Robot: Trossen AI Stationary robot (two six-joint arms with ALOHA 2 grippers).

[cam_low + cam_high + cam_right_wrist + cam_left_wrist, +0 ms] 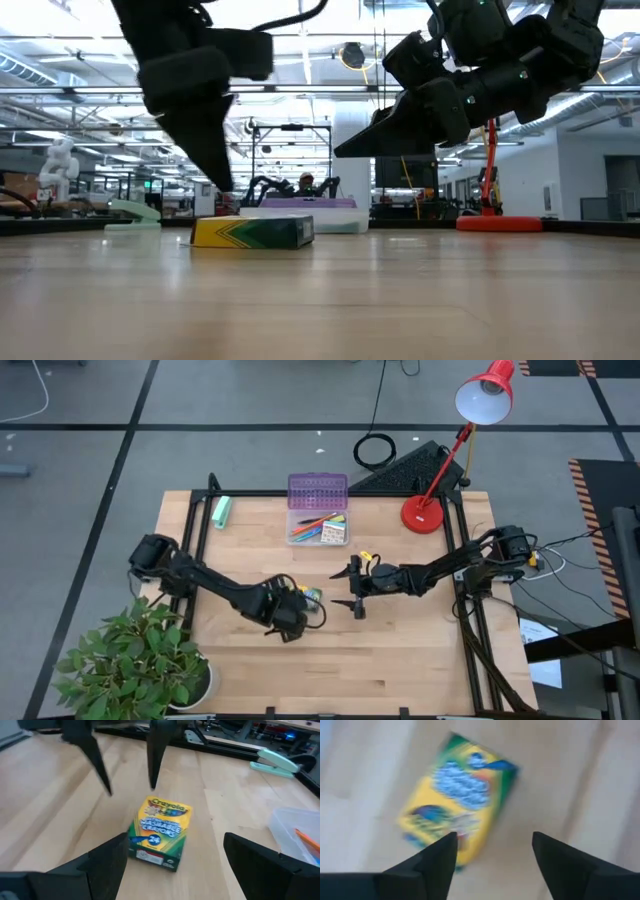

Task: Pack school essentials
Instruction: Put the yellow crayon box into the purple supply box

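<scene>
The yellow-green crayon box (160,832) lies flat on the wooden table (400,660), near its middle (312,596). My left gripper (130,790) points down just beside the box, open, with its fingertips clear of it; in its own wrist view the box (460,795) lies ahead of the spread fingers. My right gripper (350,589) hovers open to the right of the box and faces it. Its fingers (110,860) stand wide apart and hold nothing.
At the far middle stands a clear box (318,525) with a purple lid (318,490), holding pens and small pieces. A mint-green item (221,511) lies at the far left and a red desk lamp (424,515) at the far right. A potted plant (135,660) fills the near left corner.
</scene>
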